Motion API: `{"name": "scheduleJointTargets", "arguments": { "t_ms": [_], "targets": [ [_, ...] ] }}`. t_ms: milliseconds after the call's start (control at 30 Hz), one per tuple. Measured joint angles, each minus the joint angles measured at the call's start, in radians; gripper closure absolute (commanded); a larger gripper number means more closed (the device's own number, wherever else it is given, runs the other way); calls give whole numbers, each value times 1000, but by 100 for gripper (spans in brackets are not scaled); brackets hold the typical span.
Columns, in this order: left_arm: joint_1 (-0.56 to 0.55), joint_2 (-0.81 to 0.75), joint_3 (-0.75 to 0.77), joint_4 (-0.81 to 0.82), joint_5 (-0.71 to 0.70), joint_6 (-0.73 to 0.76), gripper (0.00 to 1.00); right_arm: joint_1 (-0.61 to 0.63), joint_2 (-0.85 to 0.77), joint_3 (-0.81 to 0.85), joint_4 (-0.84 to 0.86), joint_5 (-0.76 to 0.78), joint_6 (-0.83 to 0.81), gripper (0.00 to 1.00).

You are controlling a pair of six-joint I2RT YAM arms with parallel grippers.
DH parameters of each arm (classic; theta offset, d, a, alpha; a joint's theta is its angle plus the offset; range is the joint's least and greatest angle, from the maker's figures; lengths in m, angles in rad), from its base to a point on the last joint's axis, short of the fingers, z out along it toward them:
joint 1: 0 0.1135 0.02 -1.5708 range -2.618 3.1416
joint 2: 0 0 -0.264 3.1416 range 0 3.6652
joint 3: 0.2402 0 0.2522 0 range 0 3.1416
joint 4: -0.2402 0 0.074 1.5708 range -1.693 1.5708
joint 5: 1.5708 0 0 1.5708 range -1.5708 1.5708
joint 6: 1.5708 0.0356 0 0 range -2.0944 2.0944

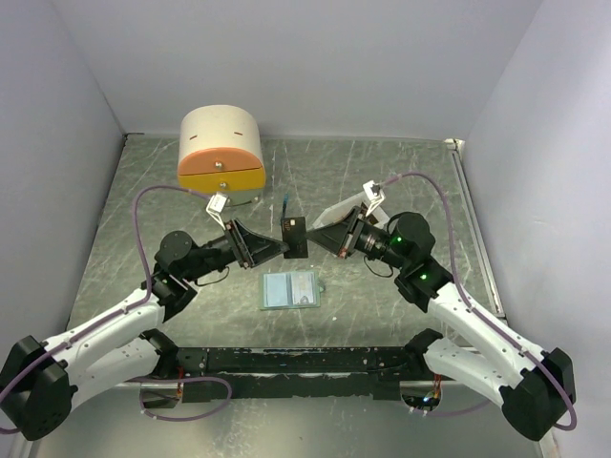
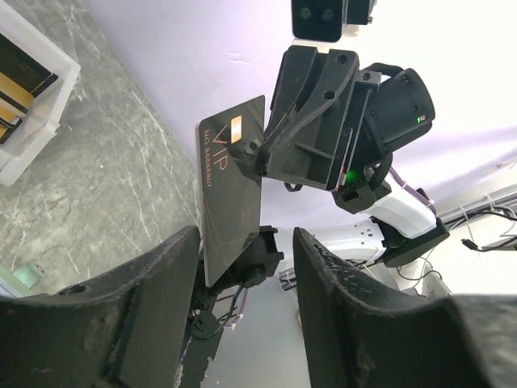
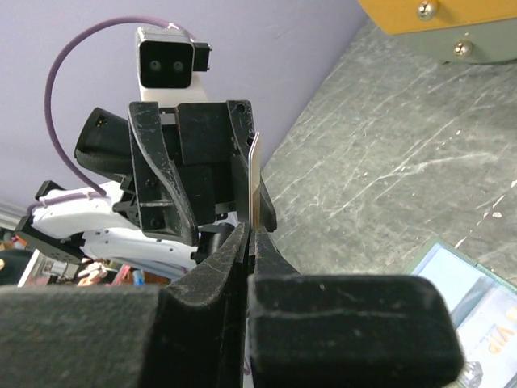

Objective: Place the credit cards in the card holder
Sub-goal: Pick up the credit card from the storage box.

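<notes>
A black credit card (image 1: 294, 237) marked VIP (image 2: 230, 186) hangs upright above the table centre. My right gripper (image 1: 313, 239) is shut on its right edge; in the right wrist view the card (image 3: 256, 174) stands edge-on between the closed fingertips (image 3: 252, 234). My left gripper (image 1: 277, 246) faces it from the left with its jaws open (image 2: 246, 242). The card's lower end sits inside that gap, close to one finger (image 2: 161, 283) and not pinched. The pale blue card holder (image 1: 291, 289) lies flat below them, with a white card (image 3: 502, 317) showing at one side.
A cream-and-orange drawer box (image 1: 221, 148) stands at the back left. A white tray (image 2: 36, 101) with dark and gold strips inside sits behind the right gripper. A thin blue stick (image 1: 286, 205) lies just beyond the card. Grey walls close in three sides.
</notes>
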Motion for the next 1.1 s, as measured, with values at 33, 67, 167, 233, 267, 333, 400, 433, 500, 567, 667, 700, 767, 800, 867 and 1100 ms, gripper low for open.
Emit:
{"name": "scheduleJointTargets", "arguments": {
  "t_ms": [33,67,167,233,267,333,400,433,500,567,667,700,767,800,867,1100],
  "targets": [
    [0,0,-1,3,0,-2,47,4,3,-2,3,0,3,100],
    [0,0,-5,11,0,-3,51,8,5,-5,5,1,4,100],
    [0,5,-17,26,0,-9,72,19,12,-7,4,1,4,100],
    [0,11,-26,44,0,-14,86,24,14,-7,3,1,3,100],
    [0,13,-31,50,0,-15,92,26,14,-7,3,2,2,100],
    [0,15,-39,65,1,-22,93,27,14,-7,-4,6,-4,100],
    [0,14,-39,74,2,-21,93,27,20,-7,-14,11,-10,96],
    [0,14,-40,73,1,-19,93,27,21,-7,-16,13,-13,89],
    [0,13,-41,59,1,-14,93,28,21,-7,-30,22,-18,72],
    [0,8,-41,24,-4,1,93,31,18,-6,-56,39,-26,63],
    [0,-7,-41,-58,-20,31,93,34,5,-6,-117,84,-51,55],
    [0,-13,-40,-86,-28,42,93,34,-1,-6,-138,101,-59,53],
    [0,-23,-40,-153,-47,65,93,34,-5,-3,-175,129,-76,51],
    [0,-26,-40,-190,-58,76,93,34,-2,-1,-201,143,-87,50],
    [0,-27,-40,-245,-71,94,93,34,9,1,-232,163,-101,50],
    [0,-36,-43,-319,-62,121,93,61,61,-8,-237,143,-130,39]
  ]
}}
